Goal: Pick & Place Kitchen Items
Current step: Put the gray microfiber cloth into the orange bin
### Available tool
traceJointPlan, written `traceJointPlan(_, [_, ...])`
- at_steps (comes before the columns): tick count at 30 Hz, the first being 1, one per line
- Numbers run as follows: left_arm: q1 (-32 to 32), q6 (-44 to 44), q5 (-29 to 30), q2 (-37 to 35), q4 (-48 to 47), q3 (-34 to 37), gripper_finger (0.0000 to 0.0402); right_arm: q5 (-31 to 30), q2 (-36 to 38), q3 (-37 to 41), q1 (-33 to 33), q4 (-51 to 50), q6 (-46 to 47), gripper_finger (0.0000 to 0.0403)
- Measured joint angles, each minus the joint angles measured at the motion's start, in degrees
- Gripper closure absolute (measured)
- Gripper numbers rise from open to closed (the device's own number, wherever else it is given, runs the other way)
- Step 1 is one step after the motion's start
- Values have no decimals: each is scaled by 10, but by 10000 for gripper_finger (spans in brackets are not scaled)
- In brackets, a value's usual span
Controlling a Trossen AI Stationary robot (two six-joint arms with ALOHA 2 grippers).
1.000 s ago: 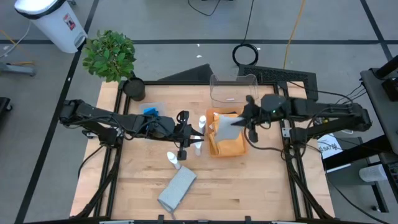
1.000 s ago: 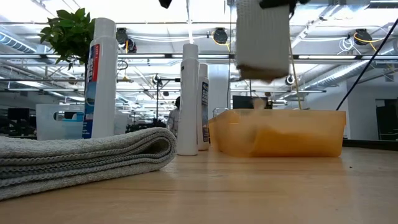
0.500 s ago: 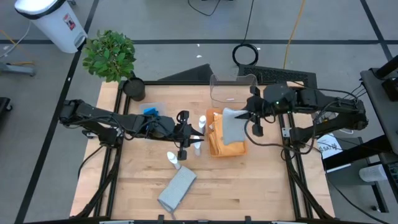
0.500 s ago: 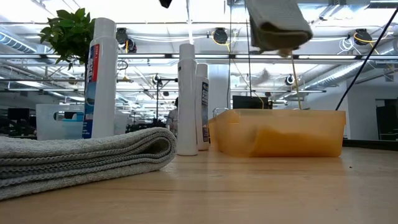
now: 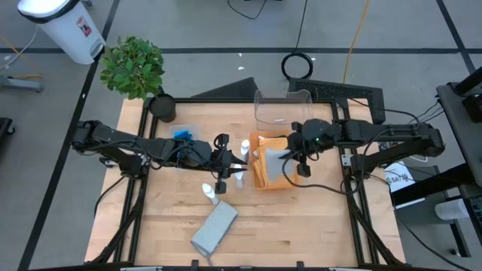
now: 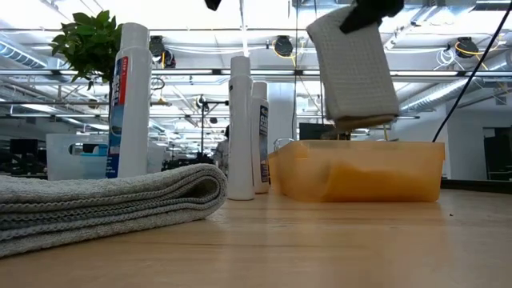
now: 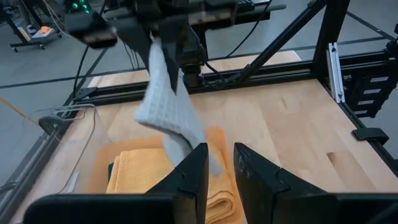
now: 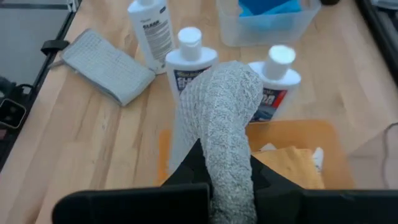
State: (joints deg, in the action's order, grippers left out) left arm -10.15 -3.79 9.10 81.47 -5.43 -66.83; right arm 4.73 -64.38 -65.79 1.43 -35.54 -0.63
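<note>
My right gripper (image 5: pixel 292 150) is shut on a folded grey waffle cloth (image 6: pixel 352 72), which hangs over the orange tray (image 6: pixel 360 172); an orange cloth (image 8: pixel 292 165) lies in the tray. My left gripper (image 7: pixel 219 163) hovers left of the tray near the white bottles, its fingers a narrow gap apart with nothing between them. Three white bottles with blue labels (image 5: pixel 245 147) (image 5: pixel 239 177) (image 5: pixel 209 193) stand on the table. A second grey cloth (image 5: pixel 215 228) lies flat near the front edge. Blue sponges (image 5: pixel 183 137) sit in a clear bin. My right gripper pinches the grey cloth's upper end (image 8: pixel 227 155) between its two fingers, several folded layers together. The fingers slant down from the table's right side. The cloth hangs below them, tilted, its lower edge (image 6: pixel 360 122) just above the orange tray's rim and clear of it.
A clear plastic bin (image 5: pixel 282 108) stands behind the tray at the far edge. A potted plant (image 5: pixel 134 66) is at the far left corner. Bare wood lies to the right of the grey cloth along the near edge.
My right gripper first rose and drew back toward the table's right, swinging the grey cloth up. It then tipped downward and came left and down toward the orange tray, so the cloth now hangs lower than a second ago.
</note>
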Motion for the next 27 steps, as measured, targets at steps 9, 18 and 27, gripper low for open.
traceJointPlan(9, [0,0,0,0,0,0,325,46,0,80,0,73,42,399])
traceJointPlan(18, [0,0,0,0,0,0,325,46,0,137,0,115,74,399])
traceJointPlan(27, [0,0,0,0,-1,0,325,22,0,173,8,154,50,399])
